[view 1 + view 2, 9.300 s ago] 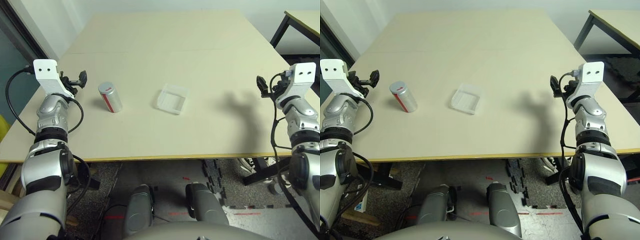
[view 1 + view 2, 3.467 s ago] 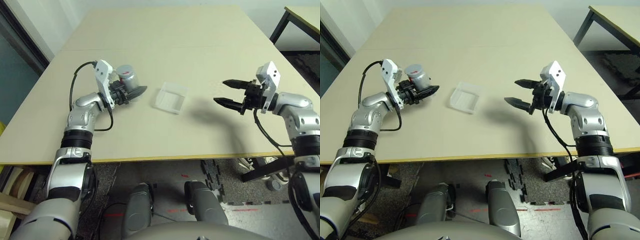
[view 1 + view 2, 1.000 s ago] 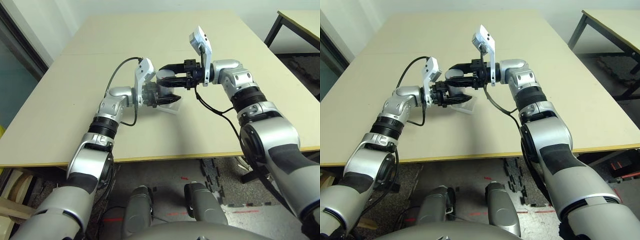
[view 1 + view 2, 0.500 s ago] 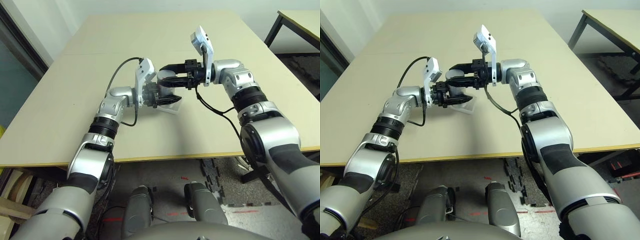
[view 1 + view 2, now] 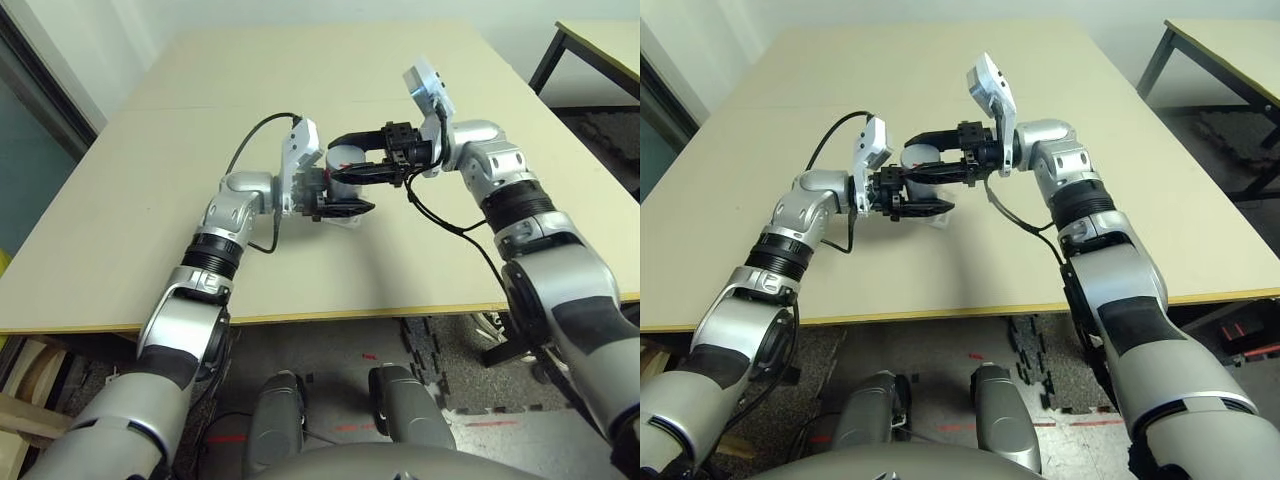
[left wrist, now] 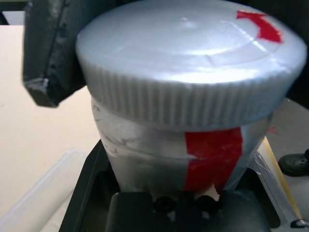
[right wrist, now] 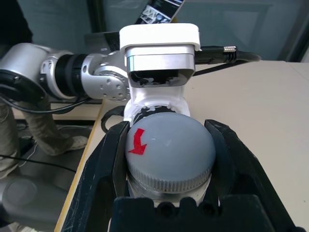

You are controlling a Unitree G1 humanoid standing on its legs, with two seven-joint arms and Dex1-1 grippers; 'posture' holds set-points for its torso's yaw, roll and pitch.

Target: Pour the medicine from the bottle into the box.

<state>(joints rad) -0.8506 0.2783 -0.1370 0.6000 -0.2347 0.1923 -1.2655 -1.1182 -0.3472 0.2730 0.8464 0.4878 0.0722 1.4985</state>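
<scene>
The left gripper [image 5: 345, 203] is clamped on the body of the bottle [image 5: 343, 168], holding it above the table [image 5: 140, 180], roughly upright. Its arm reaches in from the left with the wrist bent so the fingers point toward the right arm. The right gripper [image 5: 358, 158] comes from the opposite side, pointing about level toward the left arm, and its two black fingers [image 7: 105, 164] are closed on the ribbed grey cap [image 7: 167, 150], which bears a red arrow and sits on the bottle's neck. With the cap on, the medicine inside cannot be seen. The box [image 5: 347, 218] lies on the table just below the left gripper, mostly hidden by it; its contents cannot be made out.
</scene>
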